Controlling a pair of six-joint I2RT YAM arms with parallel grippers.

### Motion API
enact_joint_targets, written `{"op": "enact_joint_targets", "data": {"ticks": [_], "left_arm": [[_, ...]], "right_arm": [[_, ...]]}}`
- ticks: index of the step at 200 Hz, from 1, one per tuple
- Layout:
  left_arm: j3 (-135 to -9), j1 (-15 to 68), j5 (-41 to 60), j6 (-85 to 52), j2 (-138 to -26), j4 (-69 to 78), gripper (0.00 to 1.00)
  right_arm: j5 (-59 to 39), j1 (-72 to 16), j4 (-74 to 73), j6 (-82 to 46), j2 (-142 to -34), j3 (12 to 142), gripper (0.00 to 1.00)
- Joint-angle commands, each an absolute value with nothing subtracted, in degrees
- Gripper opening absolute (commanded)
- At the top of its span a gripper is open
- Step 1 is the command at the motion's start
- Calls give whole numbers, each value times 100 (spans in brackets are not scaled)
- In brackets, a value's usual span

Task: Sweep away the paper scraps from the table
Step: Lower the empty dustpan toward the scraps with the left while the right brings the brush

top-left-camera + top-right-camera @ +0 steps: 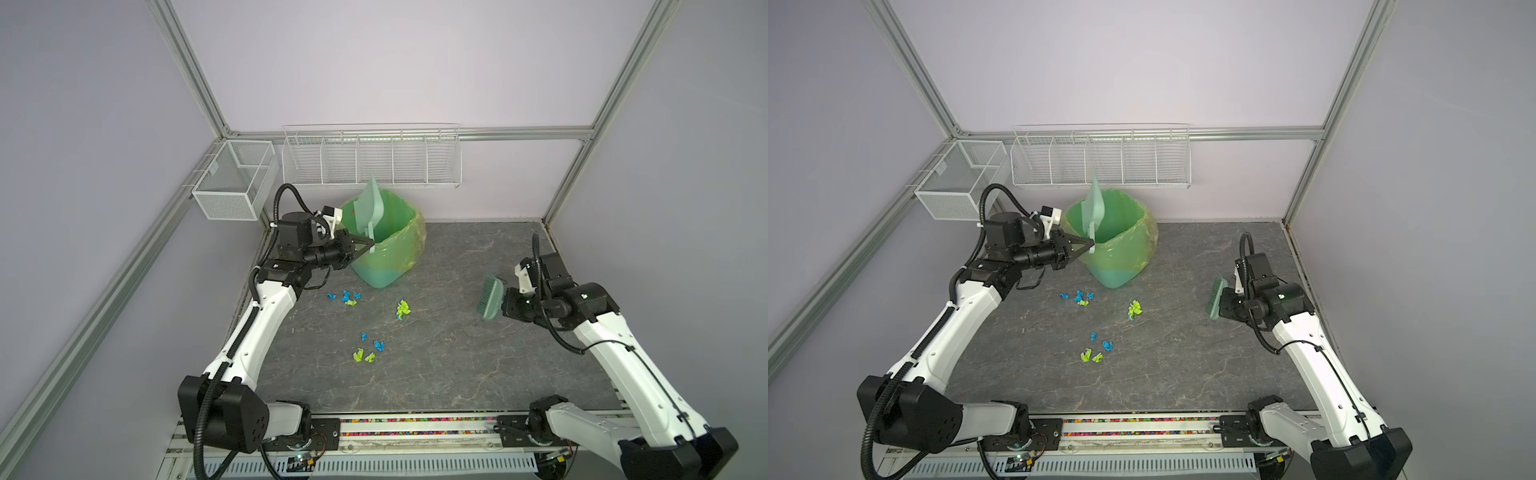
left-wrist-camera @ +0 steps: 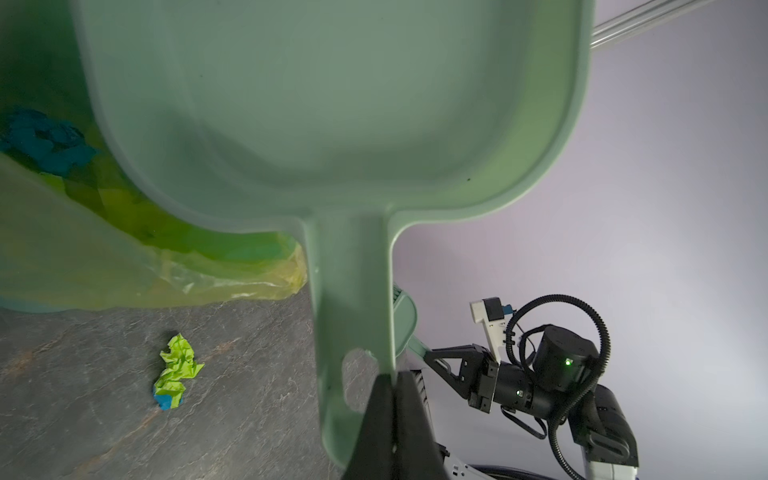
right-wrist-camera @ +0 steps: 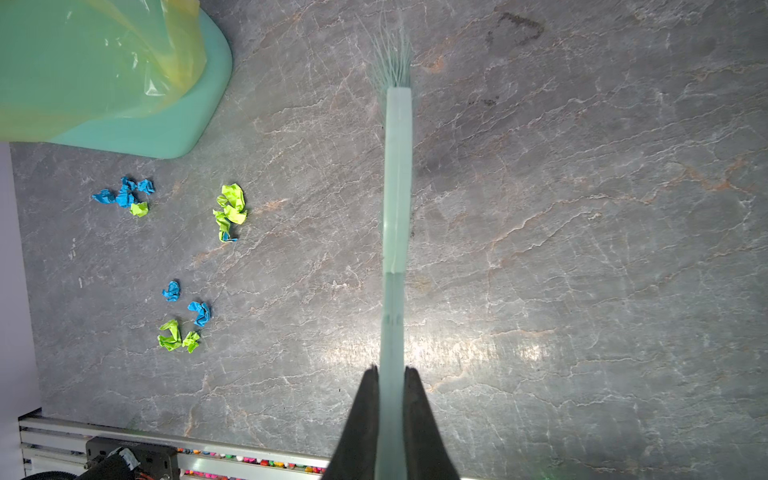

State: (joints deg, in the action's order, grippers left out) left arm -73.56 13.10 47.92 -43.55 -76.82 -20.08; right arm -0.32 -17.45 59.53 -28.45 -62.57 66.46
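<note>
Blue and lime-green paper scraps lie on the dark grey table in three loose groups: one by the bin's foot, one lime-green wad mid-table, one nearer the front. My left gripper is shut on the handle of a pale green dustpan, held tipped up over the bin's mouth. My right gripper is shut on a pale green brush, held above the table at the right, apart from the scraps.
A green bin with a yellowish liner stands at the back centre; blue and green scraps show inside it. White wire baskets hang on the back wall and left rail. An aluminium rail edges the front.
</note>
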Motion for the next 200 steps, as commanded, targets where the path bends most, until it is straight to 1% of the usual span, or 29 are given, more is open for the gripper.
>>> {"op": "enact_joint_targets", "data": {"ticks": [1,42,63,118,177,200], "left_arm": [[-7774,1516,4407,-3456,-7594,-2982,0],[-8192,2031,3564,-2669,-7631,-3979,0],[-8328,2168,3206,-2347,-7629,-4444,0],[-8669,2598,2255,-1620,-7619,-5518,0],[-8830,2991,1739,-1408,-7546,-6029,0],[-8859,3050,1729,-1371,-7514,-6152,0]], "right_arm": [[-241,-1822,5702,-2986,-6267,6688,7],[-409,-1968,5594,-3071,-6302,6735,7],[-542,-2080,5528,-3184,-6284,6672,7],[-597,-2640,5074,-3518,-6498,6797,7],[-581,-3380,4591,-3890,-7017,7020,7],[-605,-3611,4443,-4017,-7298,7114,7]]}}
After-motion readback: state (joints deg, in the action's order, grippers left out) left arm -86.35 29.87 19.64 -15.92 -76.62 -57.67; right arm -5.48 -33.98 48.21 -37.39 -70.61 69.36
